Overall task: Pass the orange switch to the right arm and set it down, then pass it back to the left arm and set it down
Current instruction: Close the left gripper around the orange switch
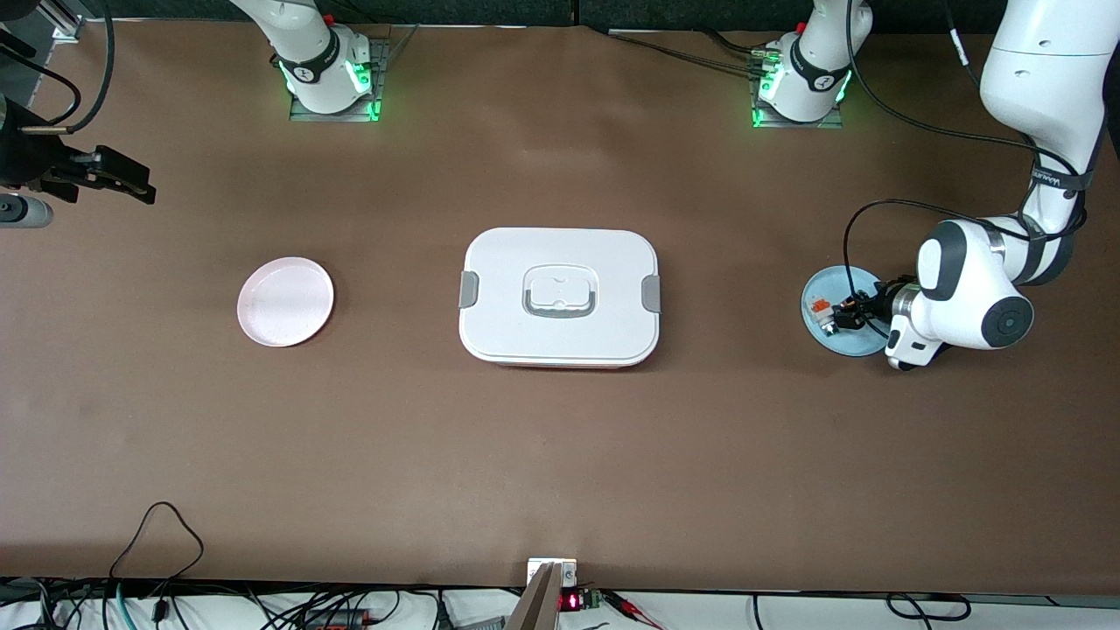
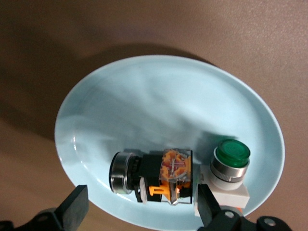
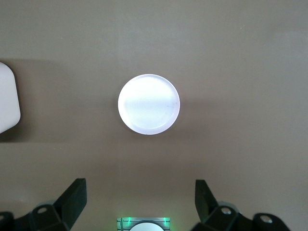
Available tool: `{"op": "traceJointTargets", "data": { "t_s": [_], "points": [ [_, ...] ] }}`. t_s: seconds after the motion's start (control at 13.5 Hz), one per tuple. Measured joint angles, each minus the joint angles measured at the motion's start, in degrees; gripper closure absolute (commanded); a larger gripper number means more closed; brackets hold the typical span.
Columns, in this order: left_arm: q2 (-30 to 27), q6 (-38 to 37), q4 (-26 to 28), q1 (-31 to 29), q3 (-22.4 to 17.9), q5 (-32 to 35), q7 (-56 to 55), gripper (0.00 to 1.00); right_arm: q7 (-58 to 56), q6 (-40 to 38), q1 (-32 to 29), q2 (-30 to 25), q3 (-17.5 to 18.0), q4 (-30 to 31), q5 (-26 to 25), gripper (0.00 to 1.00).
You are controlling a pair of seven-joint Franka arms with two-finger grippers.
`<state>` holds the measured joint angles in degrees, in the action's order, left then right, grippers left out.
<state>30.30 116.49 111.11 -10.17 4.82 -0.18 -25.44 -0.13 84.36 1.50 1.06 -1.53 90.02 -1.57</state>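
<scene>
The brown table (image 1: 560,455) is the biggest thing here. In its middle sits the box (image 1: 560,297), white, with its lid on and grey clips at its two ends. Toward the right arm's end of the table lies a pink plate (image 1: 285,301) with nothing on it. Toward the left arm's end lies a light blue plate (image 2: 159,106). The left gripper (image 2: 139,211) hangs low over the blue plate with its black fingers (image 2: 74,207) spread wide, holding nothing. The right gripper (image 3: 139,202) waits high over the table near the pink plate, fingers spread wide too. On the blue plate lies the orange switch (image 2: 159,175), on its side between the left fingers. Just beside it stands a white part with a green button (image 2: 231,168).
</scene>
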Motion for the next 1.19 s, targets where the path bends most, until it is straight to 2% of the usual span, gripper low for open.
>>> {"op": "traceJointTargets", "data": {
  "t_s": [0.3,0.45,0.82,1.19],
  "points": [
    [0.00,0.31,0.01,-0.06,-0.01,0.00,1.91,0.23,0.00,-0.01,0.27,0.01,0.07,0.03,0.02,0.00],
    [0.03,0.35,0.09,-0.32,-0.18,0.01,3.83,0.27,0.00,-0.03,0.33,0.01,0.09,0.03,0.02,0.00],
    [0.03,0.37,0.27,-0.55,-0.29,0.01,4.62,0.32,0.00,-0.03,0.44,0.01,0.12,0.03,0.03,0.00],
    [0.03,0.37,0.28,-0.55,-0.29,0.01,4.71,0.31,0.00,-0.10,0.50,0.02,0.12,0.06,0.03,0.00]
  ]
}}
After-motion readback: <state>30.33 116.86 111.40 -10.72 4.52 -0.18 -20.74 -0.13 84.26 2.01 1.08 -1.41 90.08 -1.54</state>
